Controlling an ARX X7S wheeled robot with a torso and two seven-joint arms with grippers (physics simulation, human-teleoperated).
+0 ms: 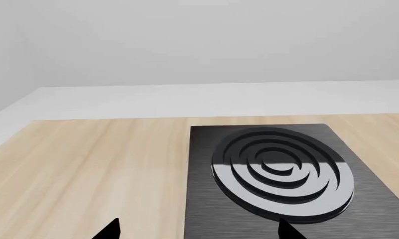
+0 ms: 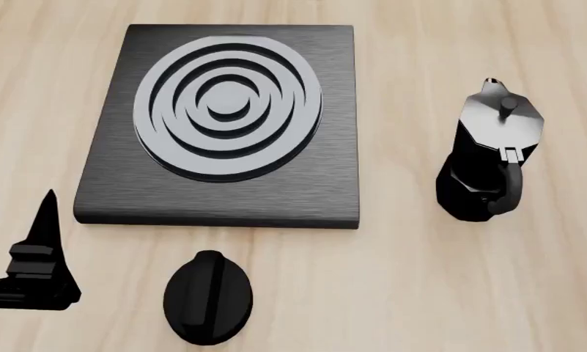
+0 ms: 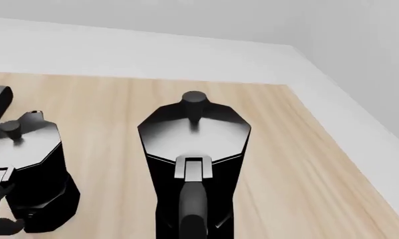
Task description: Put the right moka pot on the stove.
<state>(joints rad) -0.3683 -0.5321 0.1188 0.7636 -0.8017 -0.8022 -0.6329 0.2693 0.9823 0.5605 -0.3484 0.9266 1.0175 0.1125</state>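
The left gripper (image 1: 199, 231) hovers over the near left part of the table (image 2: 410, 293), and its two fingertips stand wide apart and hold nothing. The stove (image 2: 333, 147) lies flat beside it, with nothing on its rings. A black knob (image 2: 208, 297) lies near the stove's front edge. To the right of the stove stands the twin pot (image 2: 489, 158), upright. The right pot (image 3: 194, 149) stands upright on the table beyond the twin, nearer the table's right edge and well apart from the stove. The right gripper does not show, so I cannot tell its state.
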